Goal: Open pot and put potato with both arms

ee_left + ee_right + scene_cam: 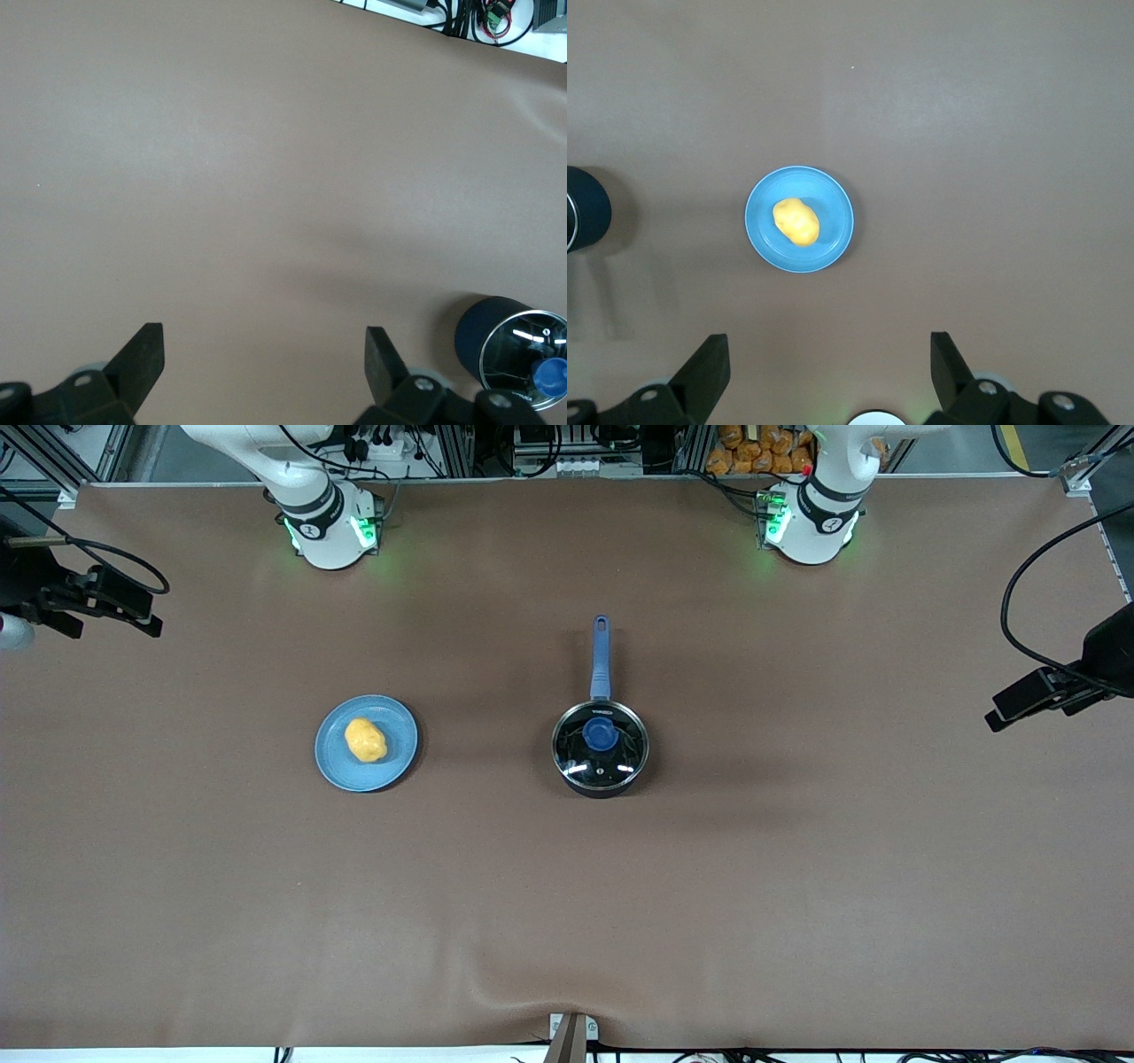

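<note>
My small black round pot sits mid-counter with its glass lid on, so nothing is done yet. The lumpy yellow potato lies on a flat light-blue plate beside the pot, toward my right arm's end. My left pincer and right pincer hang spread and empty, the right over the counter near the plate; lifting the lid and moving the potato remain.

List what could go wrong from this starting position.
1. The lid is glass with a small blue knob; the open left gripper may slip off it and drop the lid.
2. The potato is lumpy and sits loose on the plate; the open right gripper could nudge it off instead of grasping it.
</note>
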Robot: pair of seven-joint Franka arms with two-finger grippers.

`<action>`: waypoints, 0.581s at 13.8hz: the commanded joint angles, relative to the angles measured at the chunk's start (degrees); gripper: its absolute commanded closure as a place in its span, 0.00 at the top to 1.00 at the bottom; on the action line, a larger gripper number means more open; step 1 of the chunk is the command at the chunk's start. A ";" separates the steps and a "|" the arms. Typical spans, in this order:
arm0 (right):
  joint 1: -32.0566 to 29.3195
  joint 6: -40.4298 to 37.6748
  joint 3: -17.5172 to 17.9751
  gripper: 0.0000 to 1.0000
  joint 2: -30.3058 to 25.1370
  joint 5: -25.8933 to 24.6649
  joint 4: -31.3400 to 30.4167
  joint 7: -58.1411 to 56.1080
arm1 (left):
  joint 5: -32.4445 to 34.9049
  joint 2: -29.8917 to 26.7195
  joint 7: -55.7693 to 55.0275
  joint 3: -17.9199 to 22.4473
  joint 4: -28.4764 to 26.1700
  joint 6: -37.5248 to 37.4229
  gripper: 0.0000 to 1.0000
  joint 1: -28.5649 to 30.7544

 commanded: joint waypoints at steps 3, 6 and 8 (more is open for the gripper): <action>-0.45 -0.17 -0.04 1.00 -1.41 0.90 -1.18 -0.84 | -1.47 -0.68 -1.10 -1.06 -0.99 -0.61 1.00 0.27; -0.45 -0.17 -0.04 1.00 -1.41 0.81 -1.18 -0.84 | -1.47 1.60 -11.78 -6.23 -1.43 3.33 1.00 0.19; -0.45 -0.17 -0.13 1.00 -1.41 0.81 -1.18 -0.84 | -1.38 3.18 -18.04 -11.23 -1.26 4.93 1.00 -0.07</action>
